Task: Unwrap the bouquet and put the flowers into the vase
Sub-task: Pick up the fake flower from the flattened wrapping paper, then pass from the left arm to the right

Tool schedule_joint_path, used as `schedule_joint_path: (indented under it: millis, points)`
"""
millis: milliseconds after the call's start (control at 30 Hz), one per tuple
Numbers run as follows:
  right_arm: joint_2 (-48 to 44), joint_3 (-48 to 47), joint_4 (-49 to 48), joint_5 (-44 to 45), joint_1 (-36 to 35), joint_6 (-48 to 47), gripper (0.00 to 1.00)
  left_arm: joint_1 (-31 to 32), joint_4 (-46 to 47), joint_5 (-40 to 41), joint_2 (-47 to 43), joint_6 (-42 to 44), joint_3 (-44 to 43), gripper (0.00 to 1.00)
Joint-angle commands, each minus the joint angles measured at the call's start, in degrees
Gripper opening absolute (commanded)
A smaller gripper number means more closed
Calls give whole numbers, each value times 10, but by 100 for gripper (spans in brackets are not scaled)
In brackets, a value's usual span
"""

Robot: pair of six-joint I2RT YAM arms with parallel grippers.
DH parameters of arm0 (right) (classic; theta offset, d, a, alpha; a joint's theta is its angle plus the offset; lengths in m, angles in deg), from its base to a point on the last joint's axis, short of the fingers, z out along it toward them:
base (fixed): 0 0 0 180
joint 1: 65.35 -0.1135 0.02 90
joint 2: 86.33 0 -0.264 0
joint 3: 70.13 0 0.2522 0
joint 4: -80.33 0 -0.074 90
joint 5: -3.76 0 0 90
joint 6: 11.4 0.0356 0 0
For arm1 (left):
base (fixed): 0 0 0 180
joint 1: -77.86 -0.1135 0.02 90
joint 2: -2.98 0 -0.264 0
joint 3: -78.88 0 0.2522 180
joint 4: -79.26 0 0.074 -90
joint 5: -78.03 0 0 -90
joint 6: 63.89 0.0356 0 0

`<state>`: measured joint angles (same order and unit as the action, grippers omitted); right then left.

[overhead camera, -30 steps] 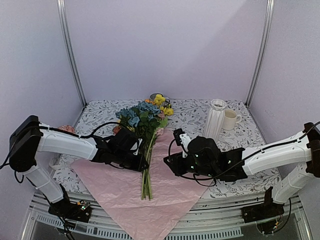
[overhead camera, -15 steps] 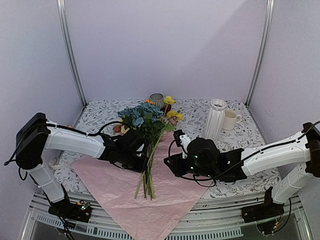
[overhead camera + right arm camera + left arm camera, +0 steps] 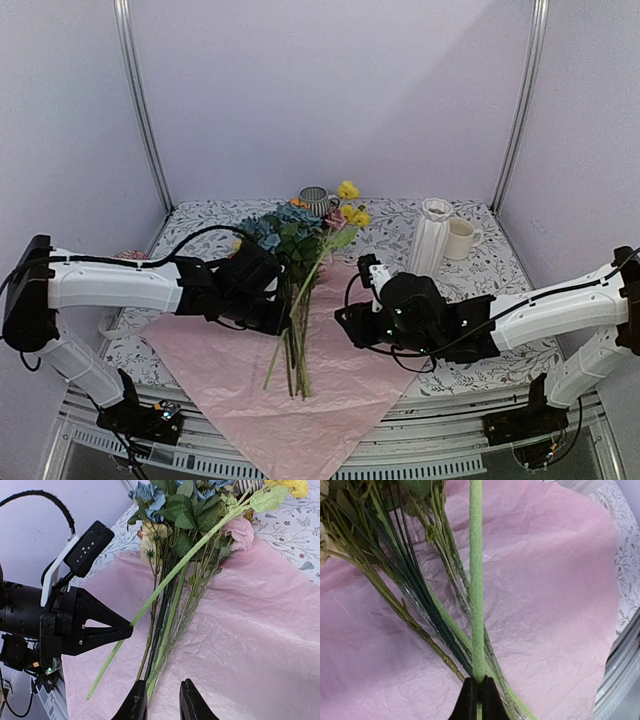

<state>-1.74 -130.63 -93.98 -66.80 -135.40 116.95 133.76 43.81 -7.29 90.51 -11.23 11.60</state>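
Paper [image 3: 228,372] lies spread flat on the counter [image 3: 392,214] under both sets of fingers, so I judge the unwrapping done. My left fingers [image 3: 476,701] are pinched tight on one pale green stem [image 3: 476,580], which slants up and away from them to a yellow bloom [image 3: 348,189]. The other flowers [image 3: 285,238] lie just beyond those fingers, stems on the paper. My right fingers [image 3: 161,704] stand slightly apart and hold nothing, with the stem ends just ahead of them. The vase [image 3: 432,238] stands beyond the right fingers, well apart from the left, and shows no flower in it. Every stem has yet to go in.
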Motion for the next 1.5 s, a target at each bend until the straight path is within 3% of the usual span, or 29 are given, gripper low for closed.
schedule_joint_path:
  millis: [0, 367, 500, 633, 1033, 1300, 1467]
  points:
    - [-40, 6, -4, 48, 4, 16, 25, 10, 4, 7, -38, -1, -10, 0]
    - [-31, -1, -47, 80, 6, 33, 28, 10, 108, -17, -81, 21, 51, 0]
    - [-16, -5, -59, 18, 22, 30, 28, 10, 149, -51, -77, 33, 69, 0]
    - [5, -10, -64, -36, 41, 33, 28, 9, 166, -82, -39, 41, 72, 0]
    - [-2, 37, -68, -51, 80, 101, 30, -25, 216, -174, 94, 26, 56, 0]
    - [-25, 64, -70, -35, 95, 137, 36, -24, 237, -175, 55, 52, 68, 0]
    - [-65, 101, -134, -36, 111, 151, 36, -23, 249, -165, 12, 46, 90, 0]
